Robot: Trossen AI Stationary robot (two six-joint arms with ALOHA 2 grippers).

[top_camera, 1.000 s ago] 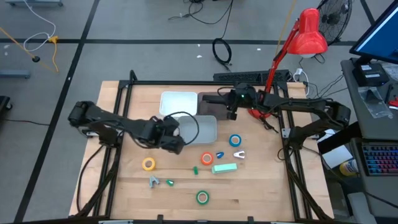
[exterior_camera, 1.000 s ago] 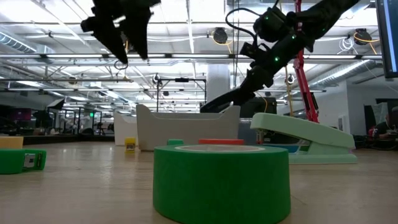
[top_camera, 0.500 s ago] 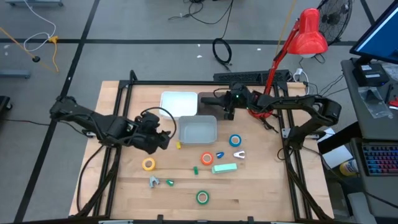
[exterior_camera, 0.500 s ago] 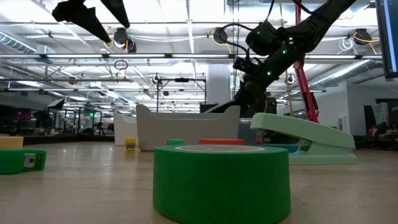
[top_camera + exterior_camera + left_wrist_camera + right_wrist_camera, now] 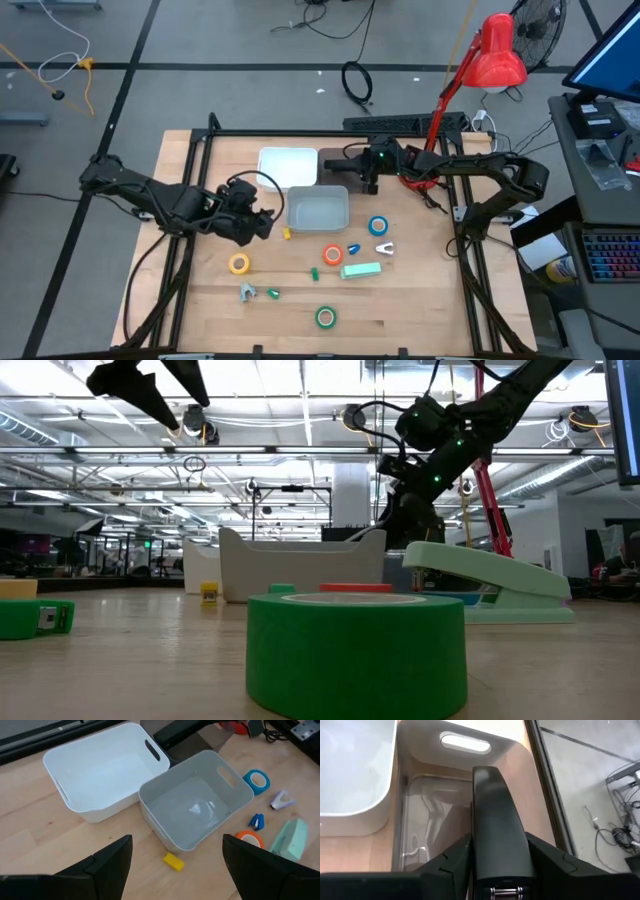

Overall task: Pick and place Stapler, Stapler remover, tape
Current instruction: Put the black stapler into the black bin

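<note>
While our left gripper hangs with jaws spread wide and empty, a yellow bit lies between them, the grey bin just past, the orange tape and mint stapler to one side. Our right gripper clamps a black stapler above a dark brownish bin.

white bin beside grey bin, small yellow block – red desk lamp behind
</note>
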